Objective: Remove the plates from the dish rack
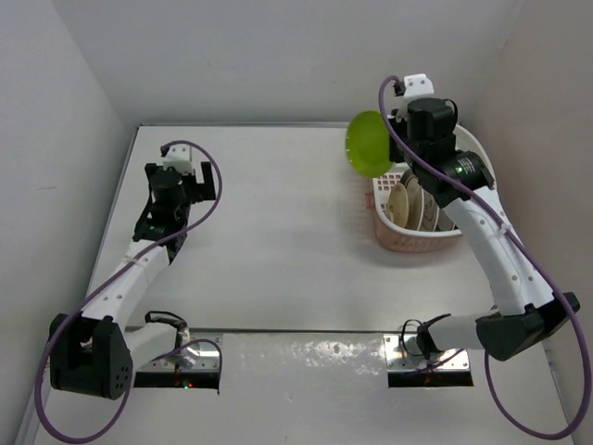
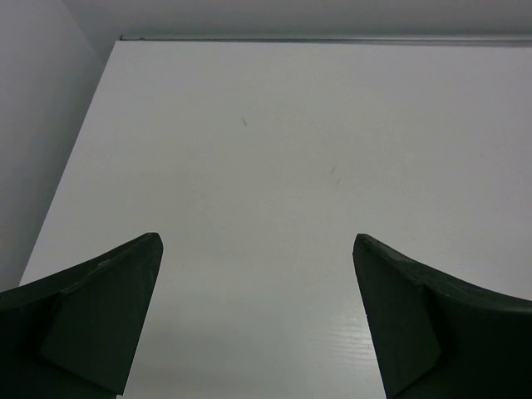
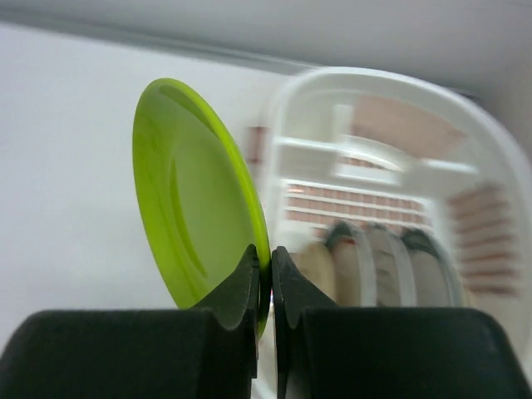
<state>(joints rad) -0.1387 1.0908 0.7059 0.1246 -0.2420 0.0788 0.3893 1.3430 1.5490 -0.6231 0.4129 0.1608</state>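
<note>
1. right gripper (image 3: 263,259) pinches the rim of a small round lime-green plastic plate (image 3: 187,191), its black fingers pressed together on the edge, holding the plate upright in the air.
2. the plate hangs just beyond the left rim of the white slotted plastic dish rack (image 1: 422,243), which sits at the far right of the white table (image 1: 278,232).
3. cream and white round plates (image 1: 414,206) stand on edge inside the rack, blurred in the right wrist view.
4. left gripper (image 2: 256,243) hovers over the table's left side, jaws spread wide, well apart from the rack.
</note>
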